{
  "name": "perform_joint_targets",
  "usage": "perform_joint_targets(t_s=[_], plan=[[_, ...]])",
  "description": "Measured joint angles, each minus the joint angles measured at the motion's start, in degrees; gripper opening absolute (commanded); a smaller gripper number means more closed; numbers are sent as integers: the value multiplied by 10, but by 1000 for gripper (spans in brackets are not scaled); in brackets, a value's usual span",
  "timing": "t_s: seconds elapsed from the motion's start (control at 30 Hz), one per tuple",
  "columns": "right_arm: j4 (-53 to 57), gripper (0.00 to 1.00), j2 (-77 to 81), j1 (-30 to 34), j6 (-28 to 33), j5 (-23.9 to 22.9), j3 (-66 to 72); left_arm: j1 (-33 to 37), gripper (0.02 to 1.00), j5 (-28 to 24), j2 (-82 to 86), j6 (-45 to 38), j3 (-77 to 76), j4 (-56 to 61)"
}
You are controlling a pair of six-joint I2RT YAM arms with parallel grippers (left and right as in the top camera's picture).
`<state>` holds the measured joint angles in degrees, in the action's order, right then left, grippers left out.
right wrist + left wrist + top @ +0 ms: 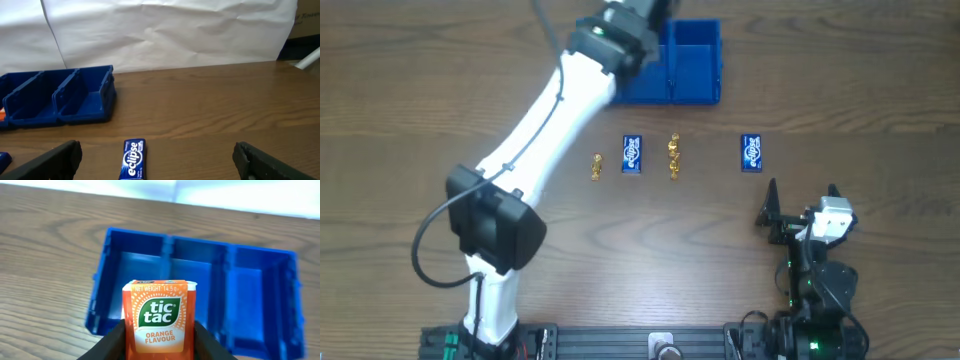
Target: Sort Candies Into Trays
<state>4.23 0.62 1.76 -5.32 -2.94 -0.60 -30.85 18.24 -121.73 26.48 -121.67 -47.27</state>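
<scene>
Biggest thing in the way is the left arm [545, 125], slanting from the near left corner up to the blue tray [719, 62], with the left gripper [160, 330] and its clamped orange box [160, 311] hanging right over the tray's compartments. A row of sweets crosses the middle: gold candy [597, 166], blue pack [632, 154], gold cluster [674, 157], then a wide gap before the second blue pack [752, 153]. The right gripper [802, 203], fingers spread, has bare wood ahead up to that pack, and the whole right side past the tray is open wood
</scene>
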Motion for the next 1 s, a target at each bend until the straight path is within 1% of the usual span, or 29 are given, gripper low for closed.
perform_joint_targets(t_s=[0.07,0.17,0.27,0.6,1.0], plan=[[0,1000,0,0,0,0,0,19,253,-17,0,-7,7,0],[0,1000,0,0,0,0,0,49,270,-46,0,-20,19,19],[0,1000,0,0,0,0,0,68,275,-61,0,-36,42,44],[0,1000,0,0,0,0,0,72,281,-85,0,-58,134,105],[0,1000,0,0,0,0,0,72,286,-101,-30,-77,137,128]])
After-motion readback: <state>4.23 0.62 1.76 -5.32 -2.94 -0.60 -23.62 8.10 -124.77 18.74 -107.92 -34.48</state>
